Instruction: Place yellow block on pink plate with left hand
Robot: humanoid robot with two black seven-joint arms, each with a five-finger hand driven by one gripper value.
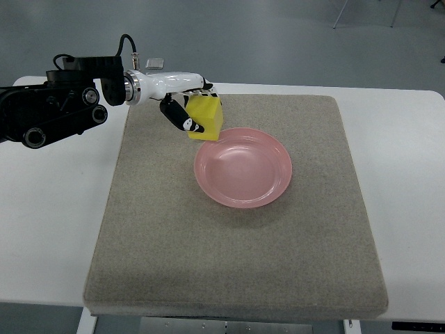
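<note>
A yellow block [206, 118] is held in my left hand [191, 108], whose arm comes in from the left edge. The fingers are curled around the block, thumb in front. The block hangs at the far left rim of the pink plate [243, 167], which lies on the grey mat [236, 229]. Whether the block touches the mat or the plate rim I cannot tell. The right arm does not show.
The mat covers most of a white table [49, 223]. Grey floor and chair legs [361, 14] show beyond the table's far edge.
</note>
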